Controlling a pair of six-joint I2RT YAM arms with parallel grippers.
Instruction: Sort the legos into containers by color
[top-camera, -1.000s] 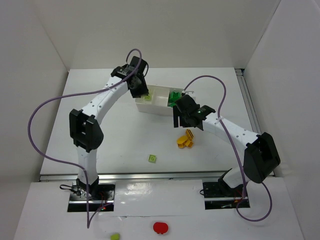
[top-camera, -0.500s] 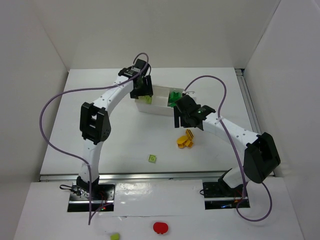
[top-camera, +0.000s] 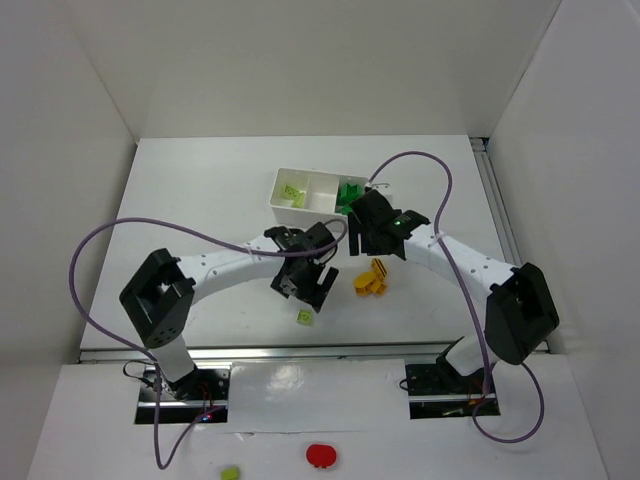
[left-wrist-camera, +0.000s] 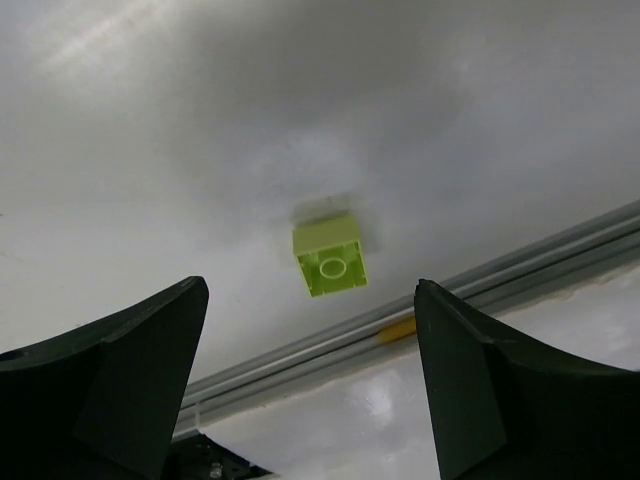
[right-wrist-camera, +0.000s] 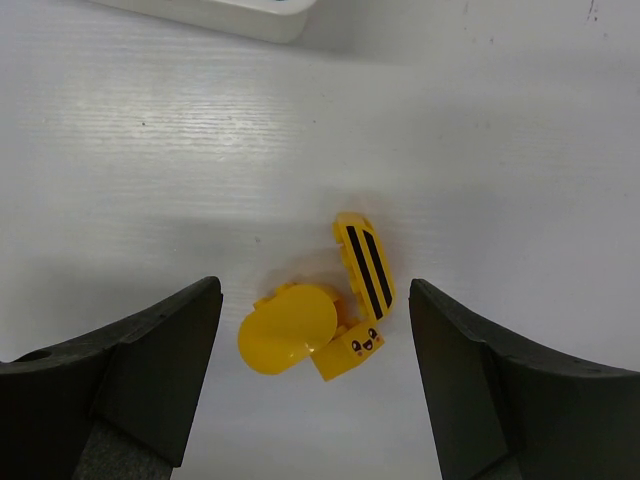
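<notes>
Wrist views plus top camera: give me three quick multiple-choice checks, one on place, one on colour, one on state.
1. The lime brick in the left wrist view lies: A) on the table; B) atop another brick; C) held aloft.
2. The pieces below the right fingers are: A) dark green; B) orange-yellow; C) red.
3. The left fingers are: A) shut on a brick; B) open, empty; C) out of view.
Answers: A, it rests on the white surface; B, right wrist view shows yellow; B, they stand apart, nothing between.

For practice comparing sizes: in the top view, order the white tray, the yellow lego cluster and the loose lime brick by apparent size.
Largest to smallest:
white tray
yellow lego cluster
loose lime brick
</notes>
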